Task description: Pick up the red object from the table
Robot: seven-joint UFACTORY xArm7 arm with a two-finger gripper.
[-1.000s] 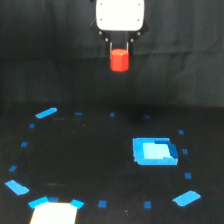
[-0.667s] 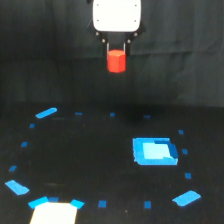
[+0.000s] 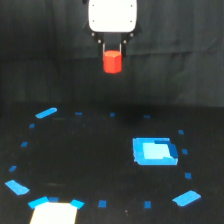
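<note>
Starting at the exterior view's left, a slanted blue tape strip (image 3: 46, 112) lies on the black table (image 3: 90, 165) at about ten o'clock from the middle of the surface, with a few tiny blue tape dots below it running down toward the near edge. At about eight o'clock sits another slanted blue tape piece (image 3: 18, 188), and just beside it, at roughly seven o'clock along the bottom edge, a pale whitish patch (image 3: 54, 213) with blue corners is partly cut off by the frame. Small blue tape squares (image 3: 102, 204) dot the near edge toward six o'clock. Up at twelve o'clock, well above the table and in front of the dark curtain (image 3: 35, 55), hangs the arm's white housing (image 3: 112, 16); below it the gripper (image 3: 112, 56) points straight down, its two dark fingers (image 3: 103, 49) closed narrowly on the upper part of the red block (image 3: 112, 62), which hangs upright in the air, clear of the surface, its lower half showing below the fingertips. Further to the right, at about four o'clock, a larger bright blue rectangular patch (image 3: 154, 151) with a paler centre lies flat on the table, more tape dots trail past its right side, and a slanted blue tape piece (image 3: 186, 198) rests at five o'clock near the corner.
</note>
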